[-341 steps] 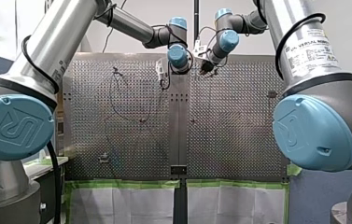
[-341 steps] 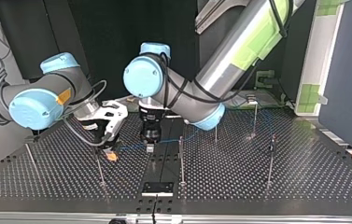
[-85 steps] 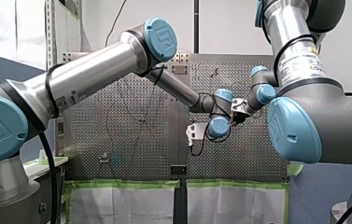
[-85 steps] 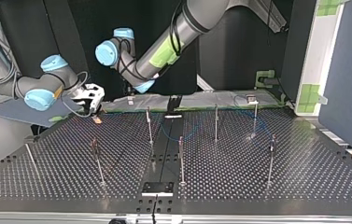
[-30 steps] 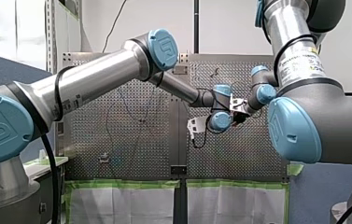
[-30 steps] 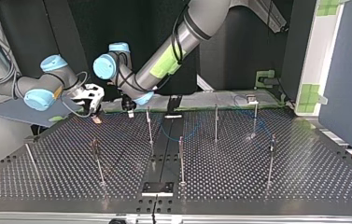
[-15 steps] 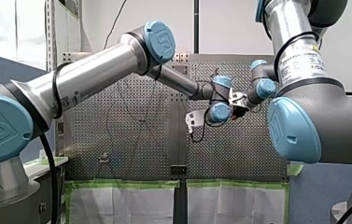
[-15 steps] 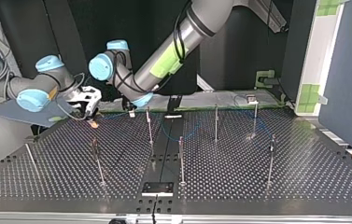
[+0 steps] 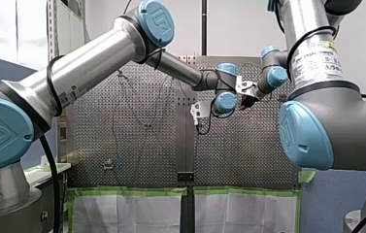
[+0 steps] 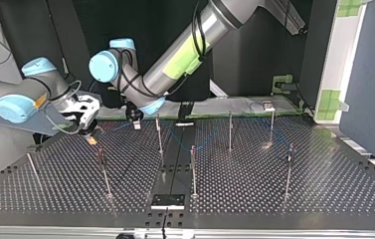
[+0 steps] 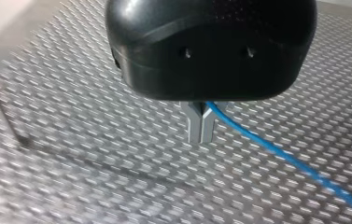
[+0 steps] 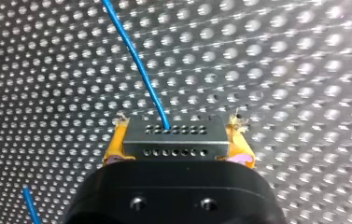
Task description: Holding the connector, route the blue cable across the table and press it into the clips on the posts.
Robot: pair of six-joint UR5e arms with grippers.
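In the right wrist view my right gripper (image 12: 175, 140) is shut on the grey connector (image 12: 173, 133), with a yellow pad (image 12: 114, 145) on each side of it. The blue cable (image 12: 136, 65) runs out of the connector over the perforated table. In the left wrist view my left gripper (image 11: 201, 137) is shut on the blue cable (image 11: 276, 149), its metal fingers (image 11: 194, 125) pressed together just above the table. In the top view my right gripper (image 10: 91, 137) is at the left and my left gripper (image 10: 136, 122) stands close beside it, near a post (image 10: 158, 132).
Several thin posts stand on the table, such as those at the middle (image 10: 192, 169), the left (image 10: 104, 172) and the right (image 10: 288, 169). A black plate (image 10: 167, 200) lies at the near edge. A small fixture (image 10: 268, 105) sits at the far edge.
Both arms have moved toward the top view's left with the cable between them. My right gripper has moved left and lower. In the front view both wrists have come down.
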